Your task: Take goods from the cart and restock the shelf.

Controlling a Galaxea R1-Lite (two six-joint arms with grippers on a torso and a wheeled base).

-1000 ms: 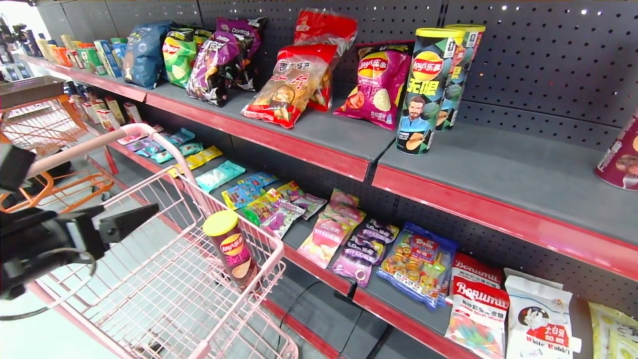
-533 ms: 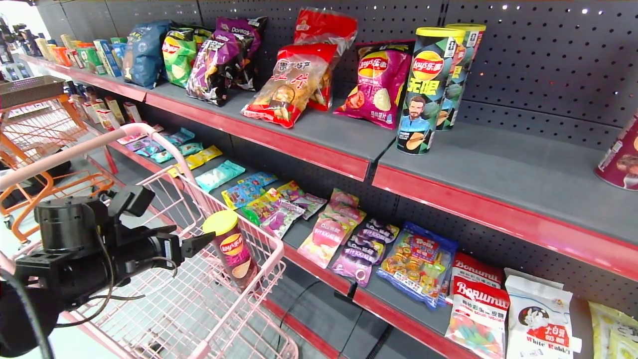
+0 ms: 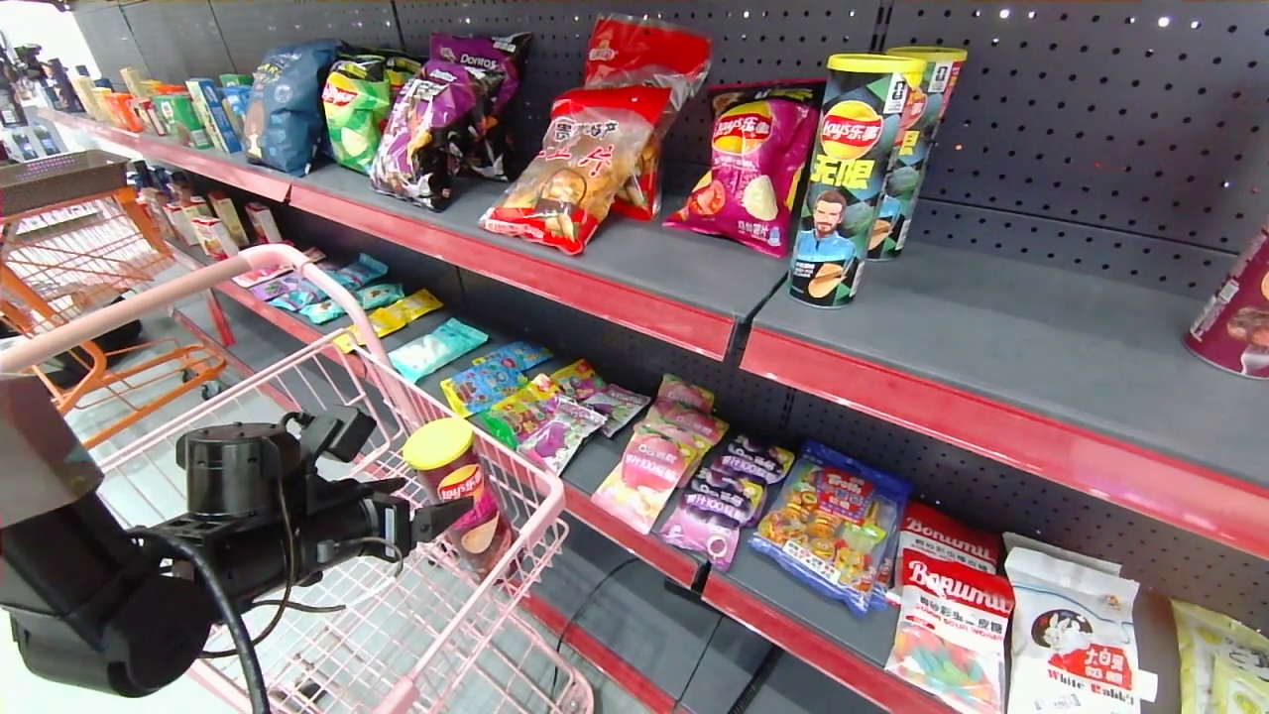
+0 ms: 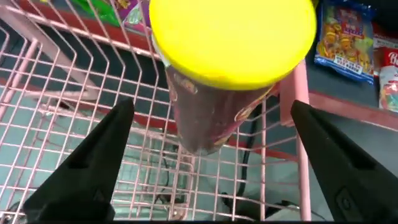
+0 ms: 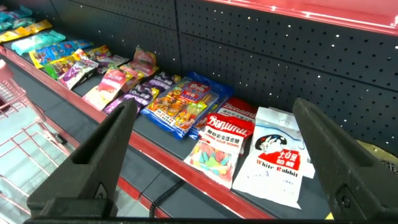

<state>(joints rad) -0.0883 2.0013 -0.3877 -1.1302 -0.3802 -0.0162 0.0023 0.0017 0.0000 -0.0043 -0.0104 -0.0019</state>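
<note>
Early days imo. The one chip can [image 3: 459, 493] w/ the yellow lid is still standing upright in the pink cart [image 3: 327, 585], in the corner nearest the shelving. So afaict nothing from the cart has made it up there yet.

Left gripper [image 4: 212, 112] is down at the can w/ its fingers spread wide, one on each side of the can body just under the lid. I don't see them touching it, so no grasp yet. Right gripper [image 5: 211, 112] is wide open too, holding nothing, and faces the candy bags [image 5: 186, 102] one level down.

What's left is basically everything: close on the can, lift it clear of the wire, set it on the upper shelf [image 3: 991, 327]. My guess for the spot is the bare stretch btw the tall green cans [image 3: 843, 178] and the maroon can [image 3: 1229, 317] at the edge, since that one looks like the same kind.
</note>
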